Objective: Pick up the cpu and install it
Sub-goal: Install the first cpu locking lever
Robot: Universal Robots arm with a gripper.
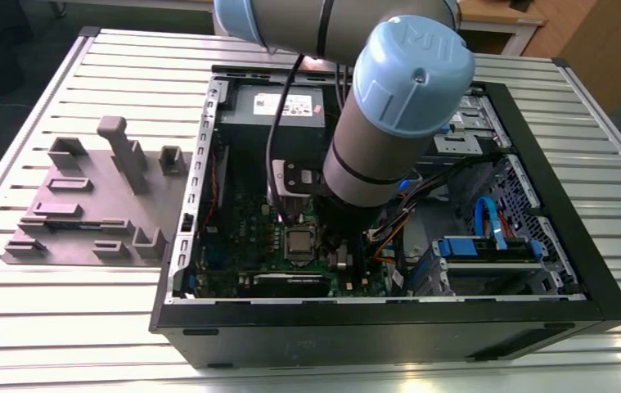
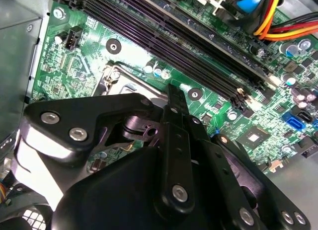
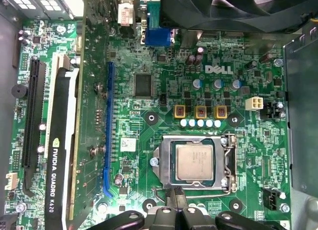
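Observation:
The cpu [image 3: 195,161], a small silver-grey square chip, lies flat in the metal socket frame [image 3: 229,163] of the green motherboard [image 3: 149,115]. In the exterior view the cpu [image 1: 299,241] sits mid-board inside the open computer case [image 1: 398,315], just below the arm's wrist. My gripper [image 3: 175,196] hovers over the socket's edge, its thin black fingers [image 3: 171,202] pressed together with nothing between them. In the second wrist view the black gripper body [image 2: 149,180] covers most of the socket, and one finger [image 2: 175,111] points at the frame.
A graphics card [image 3: 57,165] stands in a slot beside the socket. The memory slots [image 2: 198,46], coloured cables [image 2: 271,16], a black fan [image 3: 238,11] and the grey power supply [image 1: 283,106] crowd the case. A grey fixture plate [image 1: 92,205] lies at the exterior view's left.

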